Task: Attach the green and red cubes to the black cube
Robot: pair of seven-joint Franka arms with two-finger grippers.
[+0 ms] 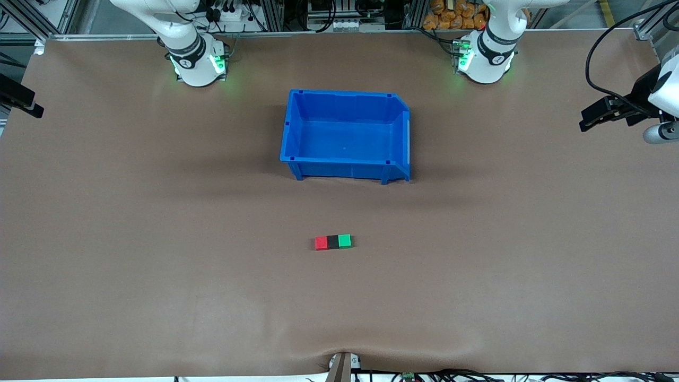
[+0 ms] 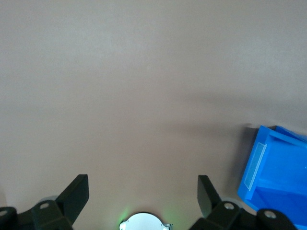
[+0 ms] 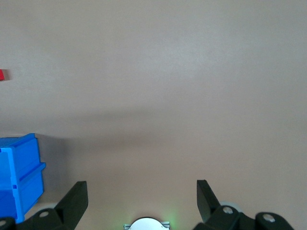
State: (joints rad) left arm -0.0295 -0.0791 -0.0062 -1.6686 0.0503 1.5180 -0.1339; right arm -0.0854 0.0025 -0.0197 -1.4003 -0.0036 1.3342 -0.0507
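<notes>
Front view: camera mounted high, facing the two arm bases across the table (image 1: 159, 297), covering the whole surface, with the blue bin (image 1: 345, 135) mid-scene. Left wrist view: looks down on bare table from well above, between its own spread fingers (image 2: 76, 194), catching one bin corner. Right wrist view: same downward attitude, its fingers (image 3: 76, 196) apart, bin at its edge. All three views share the bin.

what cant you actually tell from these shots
- Whether the red cube, black cube and green cube are truly joined or just touching: too small in the front view.
- Red cube in the right wrist view: cut off by the picture's edge.
- Blue bin: both wrist views crop it.
</notes>
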